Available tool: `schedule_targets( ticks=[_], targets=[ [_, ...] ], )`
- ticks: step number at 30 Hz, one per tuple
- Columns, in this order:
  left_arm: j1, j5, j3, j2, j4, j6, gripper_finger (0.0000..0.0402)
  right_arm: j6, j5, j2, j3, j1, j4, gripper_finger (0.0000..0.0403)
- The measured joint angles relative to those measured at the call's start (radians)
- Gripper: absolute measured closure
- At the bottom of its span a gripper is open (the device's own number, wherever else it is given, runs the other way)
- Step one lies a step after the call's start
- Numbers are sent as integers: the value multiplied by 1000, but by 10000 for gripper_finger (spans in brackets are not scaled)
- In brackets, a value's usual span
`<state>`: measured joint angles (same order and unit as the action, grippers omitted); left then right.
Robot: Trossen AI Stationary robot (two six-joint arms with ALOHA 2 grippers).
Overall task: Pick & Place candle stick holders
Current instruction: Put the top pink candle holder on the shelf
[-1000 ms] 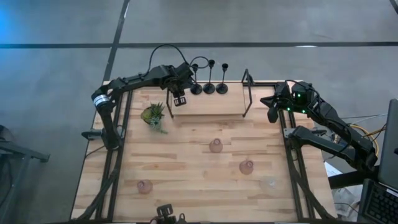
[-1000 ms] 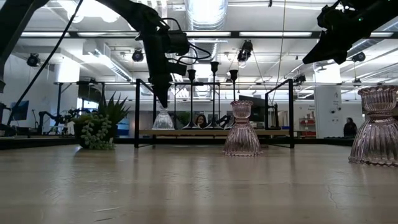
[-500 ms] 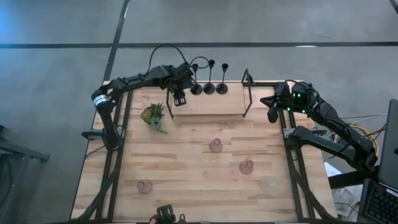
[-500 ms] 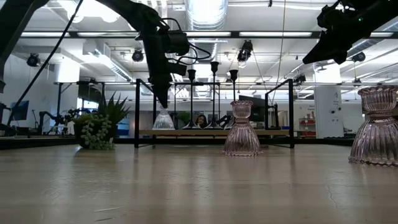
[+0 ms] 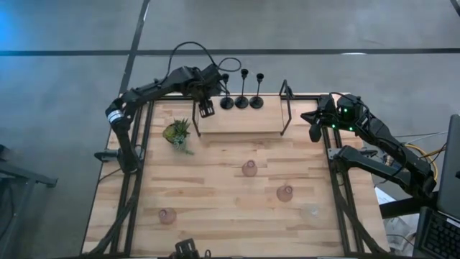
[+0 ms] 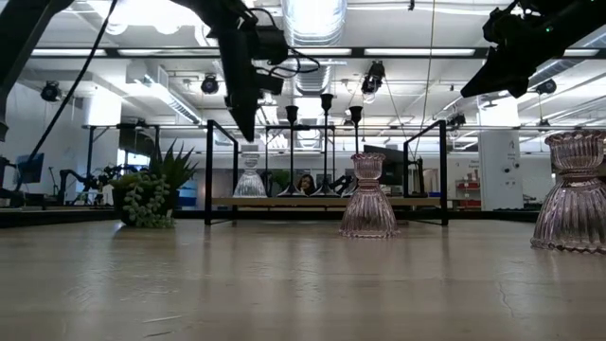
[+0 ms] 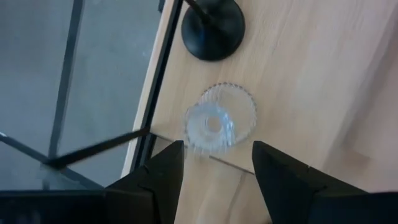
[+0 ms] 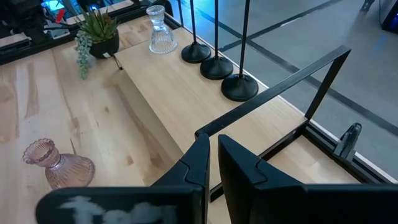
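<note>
A clear glass candle holder (image 7: 219, 124) stands upright on its base at the left end of the raised wooden shelf (image 5: 241, 119), also seen in the low view (image 6: 249, 180). My left gripper (image 7: 217, 171) is open above it, fingers pointing down, touching nothing; it also shows in the high view (image 5: 206, 109). Three black stemmed holders (image 5: 241, 102) stand in a row on the shelf's far edge. Three pink glass holders (image 5: 249, 168) (image 5: 284, 193) (image 5: 167, 215) and one clear one (image 5: 311, 211) stand on the table. My right gripper (image 8: 212, 163) is shut and empty, in the air by the shelf's right end.
A small spiky green plant (image 5: 177, 133) stands on the table left of the shelf. The shelf's black metal frame (image 5: 284, 108) rises at both ends. The table's middle between shelf and pink holders is bare wood.
My left gripper has gone up and a little toward the table's far edge, away from the clear glass holder, which stays upright on the shelf.
</note>
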<state>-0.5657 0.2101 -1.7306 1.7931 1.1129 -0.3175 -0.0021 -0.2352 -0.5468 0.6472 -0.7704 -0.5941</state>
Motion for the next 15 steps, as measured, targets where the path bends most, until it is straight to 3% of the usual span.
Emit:
schedule_targets(
  ticks=[6, 15],
  targets=[
    [29, -24, -144, -1, 154, 148, 209, 0, 0, 0, 0, 0, 0, 374],
    [164, -281, -260, -11, 160, 246, 209, 0, 0, 0, 0, 0, 0, 374]
  ],
)
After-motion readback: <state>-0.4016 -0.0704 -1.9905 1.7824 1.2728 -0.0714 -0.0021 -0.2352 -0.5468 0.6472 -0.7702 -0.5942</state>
